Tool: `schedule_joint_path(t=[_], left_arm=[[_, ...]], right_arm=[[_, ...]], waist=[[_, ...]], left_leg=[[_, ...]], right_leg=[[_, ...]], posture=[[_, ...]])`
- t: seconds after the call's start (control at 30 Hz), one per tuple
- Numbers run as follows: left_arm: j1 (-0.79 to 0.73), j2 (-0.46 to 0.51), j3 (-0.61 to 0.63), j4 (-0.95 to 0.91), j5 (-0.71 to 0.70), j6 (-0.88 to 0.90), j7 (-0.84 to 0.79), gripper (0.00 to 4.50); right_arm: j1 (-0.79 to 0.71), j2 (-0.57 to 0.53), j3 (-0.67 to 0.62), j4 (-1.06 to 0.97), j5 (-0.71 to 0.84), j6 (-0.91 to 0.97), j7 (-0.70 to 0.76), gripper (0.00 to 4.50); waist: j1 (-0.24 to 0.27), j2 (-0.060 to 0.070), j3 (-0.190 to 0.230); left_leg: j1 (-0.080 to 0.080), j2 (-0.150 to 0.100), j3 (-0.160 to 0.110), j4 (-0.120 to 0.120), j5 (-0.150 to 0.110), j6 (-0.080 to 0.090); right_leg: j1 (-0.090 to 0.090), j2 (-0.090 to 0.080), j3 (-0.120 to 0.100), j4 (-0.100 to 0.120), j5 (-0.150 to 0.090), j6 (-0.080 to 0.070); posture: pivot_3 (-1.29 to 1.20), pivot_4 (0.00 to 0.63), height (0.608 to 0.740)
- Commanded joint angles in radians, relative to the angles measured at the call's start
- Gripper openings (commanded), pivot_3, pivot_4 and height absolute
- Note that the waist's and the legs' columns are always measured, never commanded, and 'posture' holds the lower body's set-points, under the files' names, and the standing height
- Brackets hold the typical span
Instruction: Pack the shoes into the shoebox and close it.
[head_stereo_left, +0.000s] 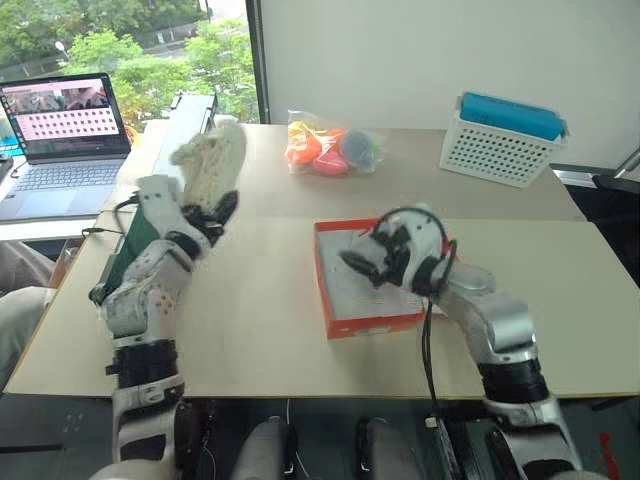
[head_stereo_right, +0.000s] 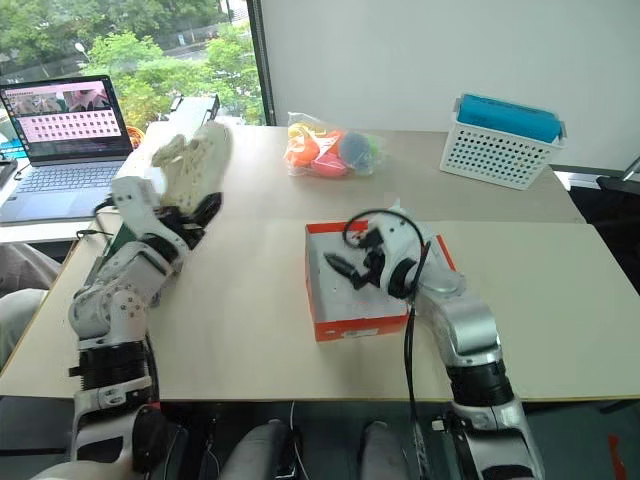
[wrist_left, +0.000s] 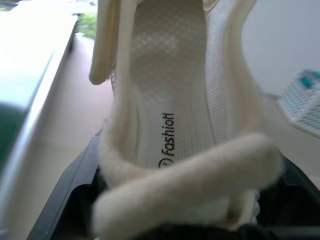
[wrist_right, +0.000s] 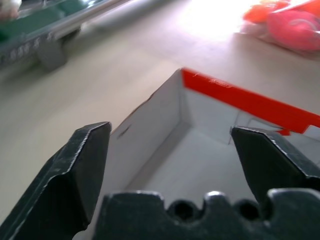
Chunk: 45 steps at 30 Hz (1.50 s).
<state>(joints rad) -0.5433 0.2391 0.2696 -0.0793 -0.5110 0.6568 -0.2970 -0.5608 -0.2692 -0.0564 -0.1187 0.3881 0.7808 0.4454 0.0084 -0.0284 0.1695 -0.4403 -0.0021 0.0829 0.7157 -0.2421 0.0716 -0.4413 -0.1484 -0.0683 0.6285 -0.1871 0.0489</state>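
One shoe (head_stereo_left: 212, 160) in left gripper (head_stereo_left: 212, 215), above table (head_stereo_left: 260, 300).

Knitted cream cloth shoe (head_stereo_left: 212, 160); matt red-orange cardboard shoebox (head_stereo_left: 372, 322).

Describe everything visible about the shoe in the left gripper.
The shoe is cream-white with a knitted, lacy upper. The left gripper holds it off the table by its heel end, toe pointing up and away. The left wrist view shows a padded collar, a textured pale insole and dark print reading "Fashion". Nothing else touches it.
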Motion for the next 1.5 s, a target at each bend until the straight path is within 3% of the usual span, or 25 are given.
schedule_joint_path(t=[0.03, 0.33, 0.73, 1.1, 1.5], left_arm=[[0.021, -0.040, -0.124, -0.157, -0.046, 0.049, -0.035, 3.05], [0.009, -0.094, -0.232, -0.207, -0.051, 0.074, -0.040, 3.05], [-0.006, -0.097, -0.239, -0.181, -0.052, 0.081, -0.037, 3.05], [-0.013, -0.089, -0.222, -0.142, -0.035, 0.076, -0.013, 3.05], [-0.009, -0.094, -0.219, -0.155, -0.039, 0.077, 0.004, 3.05]], right_arm=[[-0.088, 0.066, -0.158, 0.010, 0.154, 0.115, -0.075, 4.50], [-0.180, 0.098, -0.230, 0.005, 0.271, 0.217, -0.143, 4.50], [-0.205, 0.172, -0.377, -0.012, 0.535, 0.281, -0.214, 4.50], [-0.174, 0.156, -0.373, -0.039, 0.655, 0.290, -0.259, 4.50], [-0.160, 0.133, -0.347, 0.016, 0.655, 0.268, -0.287, 4.50]], waist=[[0.000, 0.000, 0.000], [-0.011, 0.001, 0.000], [-0.019, 0.001, 0.000], [-0.021, 0.002, 0.000], [-0.020, 0.002, 0.000]], left_leg=[[0.000, 0.000, 0.000, 0.000, 0.000, 0.000], [0.000, 0.000, 0.000, 0.000, -0.002, 0.005], [0.000, 0.000, 0.000, -0.001, -0.002, 0.004], [0.000, 0.000, 0.000, -0.001, -0.002, 0.005], [0.000, 0.000, 0.000, -0.001, -0.002, 0.005]], right_leg=[[0.000, 0.000, 0.000, 0.000, 0.000, 0.000], [-0.001, 0.001, 0.001, 0.001, 0.000, 0.000], [0.000, 0.002, 0.001, 0.001, 0.000, 0.000], [0.000, 0.002, 0.001, 0.001, 0.000, 0.000], [0.000, 0.002, 0.001, 0.001, 0.000, 0.000]], posture=[[0.00, 0.150, 0.699], [0.00, 0.150, 0.699], [0.00, 0.150, 0.699], [0.00, 0.150, 0.699], [0.00, 0.150, 0.699]])
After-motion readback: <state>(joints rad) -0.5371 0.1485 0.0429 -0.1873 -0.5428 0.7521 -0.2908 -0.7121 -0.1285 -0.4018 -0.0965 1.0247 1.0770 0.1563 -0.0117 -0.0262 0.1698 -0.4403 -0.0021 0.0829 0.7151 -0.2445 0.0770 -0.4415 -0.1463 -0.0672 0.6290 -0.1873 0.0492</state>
